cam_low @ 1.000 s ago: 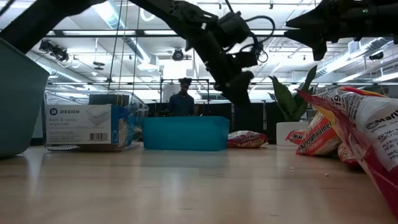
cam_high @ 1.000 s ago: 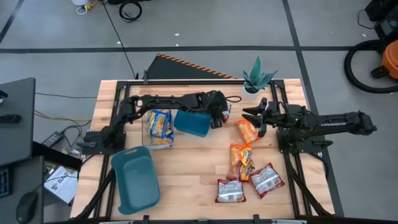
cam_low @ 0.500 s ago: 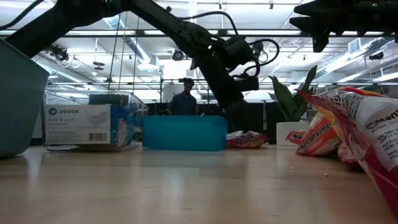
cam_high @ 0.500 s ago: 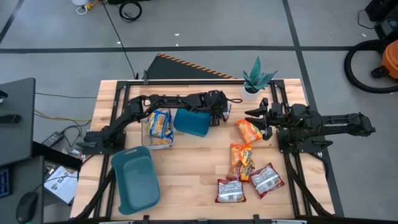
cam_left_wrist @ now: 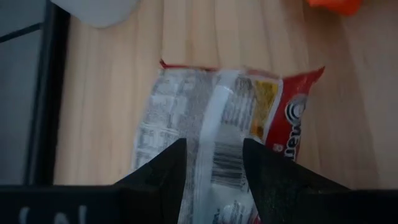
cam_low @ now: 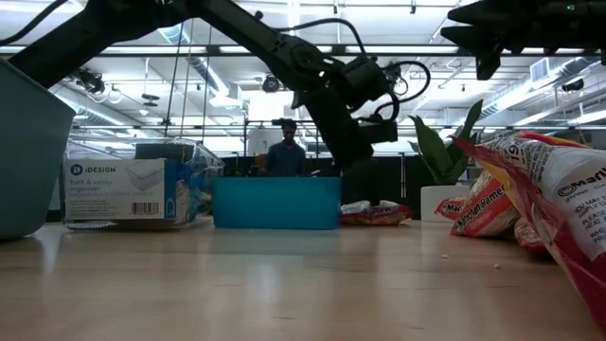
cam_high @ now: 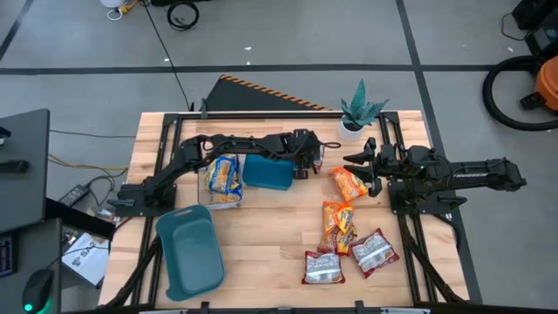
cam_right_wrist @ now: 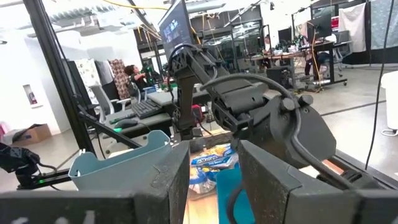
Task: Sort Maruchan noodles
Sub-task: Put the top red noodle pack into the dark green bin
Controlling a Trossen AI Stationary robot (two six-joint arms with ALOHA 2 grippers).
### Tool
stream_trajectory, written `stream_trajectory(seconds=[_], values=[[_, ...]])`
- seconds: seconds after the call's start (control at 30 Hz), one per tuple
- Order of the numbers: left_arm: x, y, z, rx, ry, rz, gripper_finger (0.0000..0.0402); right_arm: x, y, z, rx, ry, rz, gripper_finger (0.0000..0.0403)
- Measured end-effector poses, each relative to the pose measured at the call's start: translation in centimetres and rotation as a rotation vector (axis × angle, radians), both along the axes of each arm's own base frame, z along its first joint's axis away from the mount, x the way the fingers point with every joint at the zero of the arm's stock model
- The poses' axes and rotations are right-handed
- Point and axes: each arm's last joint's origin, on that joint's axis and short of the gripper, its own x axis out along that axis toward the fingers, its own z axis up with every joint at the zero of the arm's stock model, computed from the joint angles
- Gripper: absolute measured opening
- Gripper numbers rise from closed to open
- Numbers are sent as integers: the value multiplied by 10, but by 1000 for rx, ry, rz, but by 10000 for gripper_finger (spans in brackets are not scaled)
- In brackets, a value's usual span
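Note:
My left gripper (cam_high: 307,168) (cam_left_wrist: 214,146) is open and points down over a red-and-silver noodle packet (cam_left_wrist: 230,118) (cam_low: 374,212). That packet lies flat on the table just right of the teal bin (cam_high: 267,172), with one finger over each side of it. My right gripper (cam_high: 356,166) (cam_right_wrist: 214,149) hovers open above the table beside an orange packet (cam_high: 347,183). More orange packets (cam_high: 338,225) and two red-and-silver ones (cam_high: 373,251) (cam_high: 323,268) lie flat nearer the front. Yellow-and-blue packets (cam_high: 224,174) sit in the clear container.
A second teal bin (cam_high: 187,249) lies at the near left. The clear container (cam_low: 133,192) stands left of the first bin. A potted plant (cam_high: 357,112) stands at the far edge behind the grippers. A person (cam_low: 287,152) stands in the room beyond. Bare wood shows in the table's middle front.
My left gripper has come down toward the red-and-silver packet beside the teal bin, staying open. The teal bin and the clear container have slid slightly toward the table's left. My right gripper has risen a little.

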Motion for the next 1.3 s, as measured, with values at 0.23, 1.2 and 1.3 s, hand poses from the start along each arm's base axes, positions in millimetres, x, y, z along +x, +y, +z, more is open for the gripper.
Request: stream_trajectory(seconds=[0.23,1.2,1.3], values=[[4,-13,26,-2,2,-5,164,0,0,0,0,0,0,144],[22,-36,-5,139,65,-346,164,0,1,1,5,-6,45,144],[23,-36,-4,161,53,-361,164,0,1,1,6,-6,45,144]])
